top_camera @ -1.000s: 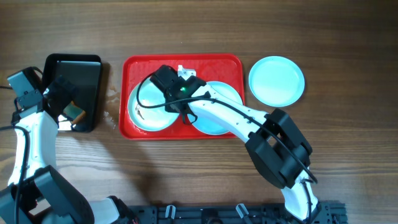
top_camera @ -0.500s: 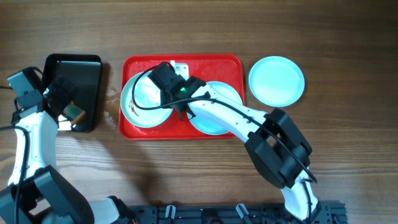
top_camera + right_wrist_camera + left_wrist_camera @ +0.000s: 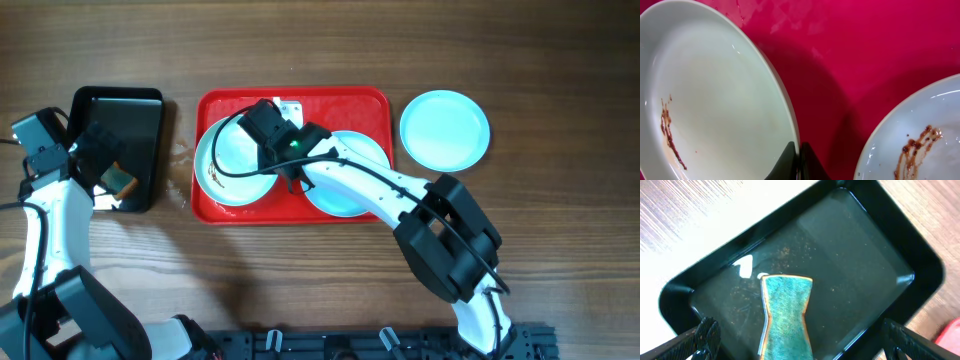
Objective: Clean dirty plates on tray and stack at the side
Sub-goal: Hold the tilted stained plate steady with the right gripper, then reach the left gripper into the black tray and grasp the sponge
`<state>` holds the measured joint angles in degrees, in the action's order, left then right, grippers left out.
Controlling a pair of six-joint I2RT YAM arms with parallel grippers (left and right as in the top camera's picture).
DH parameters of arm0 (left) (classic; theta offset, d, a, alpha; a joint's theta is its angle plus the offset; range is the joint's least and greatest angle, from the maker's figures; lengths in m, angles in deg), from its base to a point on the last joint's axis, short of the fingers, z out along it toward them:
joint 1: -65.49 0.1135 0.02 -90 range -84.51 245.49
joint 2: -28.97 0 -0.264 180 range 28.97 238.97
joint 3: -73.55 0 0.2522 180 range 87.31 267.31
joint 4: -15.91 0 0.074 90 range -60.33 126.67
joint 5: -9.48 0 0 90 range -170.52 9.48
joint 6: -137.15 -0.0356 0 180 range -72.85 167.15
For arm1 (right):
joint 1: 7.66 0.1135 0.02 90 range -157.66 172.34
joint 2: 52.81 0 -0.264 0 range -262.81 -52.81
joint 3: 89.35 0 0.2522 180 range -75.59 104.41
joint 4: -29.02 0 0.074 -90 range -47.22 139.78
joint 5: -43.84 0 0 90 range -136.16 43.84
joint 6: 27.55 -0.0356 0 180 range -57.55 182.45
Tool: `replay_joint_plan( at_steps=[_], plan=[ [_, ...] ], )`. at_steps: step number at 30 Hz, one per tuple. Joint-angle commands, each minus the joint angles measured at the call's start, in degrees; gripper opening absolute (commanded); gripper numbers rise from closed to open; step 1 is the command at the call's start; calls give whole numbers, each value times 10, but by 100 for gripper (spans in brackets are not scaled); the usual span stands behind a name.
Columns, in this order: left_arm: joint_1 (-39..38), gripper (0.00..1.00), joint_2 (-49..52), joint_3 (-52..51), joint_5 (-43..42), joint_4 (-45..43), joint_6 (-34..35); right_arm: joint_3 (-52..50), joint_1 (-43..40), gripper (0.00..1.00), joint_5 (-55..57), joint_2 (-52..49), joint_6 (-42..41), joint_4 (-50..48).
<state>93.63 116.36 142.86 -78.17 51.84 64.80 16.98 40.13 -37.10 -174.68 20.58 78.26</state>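
The right pincer [image 3: 799, 158] is pressed together on the rim of the first plate [image 3: 715, 95], pinching its edge on the side that faces the middle of the red tray [image 3: 850, 45]. From overhead this plate [image 3: 225, 170] sits at the tray's left end, reaching to the left rim of the tray [image 3: 340, 105]. A thin brown streak [image 3: 669, 132] runs along the plate's inner wall on the side away from the grip. A dark shadow lies on the red floor just beside the pinched rim.

The second plate [image 3: 365, 152] lies in the right half of the tray, close beside the first, with the right arm [image 3: 370, 185] crossing above it. The wrist view shows a brown smear [image 3: 914, 149] near the edge of this plate [image 3: 925, 115].

The third plate [image 3: 445, 130] rests on the wooden tabletop [image 3: 300, 280] just beyond the tray's right rim, apart from it, with no smear that I can make out.

The left pincer [image 3: 800, 340] hangs over the black tray [image 3: 855, 250] at the far left, well apart from the red one. Its 2 fingers [image 3: 705, 336] are spread wide. A teal sponge [image 3: 786, 310] with brown edges stands between them, touching neither, over the wet black floor. Overhead, the sponge [image 3: 120, 181] shows at the near end of the black tray [image 3: 135, 120]
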Motion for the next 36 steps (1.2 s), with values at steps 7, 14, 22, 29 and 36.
replay_joint_plan(
  at_steps=[7,14,22,29,36],
  plan=[
    [-29,100,-2,0,-345,249,43,-4,-4,5,-2,-15,14,-5],
    [-67,100,-2,0,-342,252,43,-4,-6,5,0,-15,29,-2],
    [-67,100,-2,0,-342,252,43,-4,-10,5,-1,-15,28,-3],
    [-67,100,-2,0,-342,252,43,-4,-12,4,-1,-15,29,-1],
    [-67,100,-2,0,-342,252,43,-4,-12,4,-1,-15,28,-1]
  ],
)
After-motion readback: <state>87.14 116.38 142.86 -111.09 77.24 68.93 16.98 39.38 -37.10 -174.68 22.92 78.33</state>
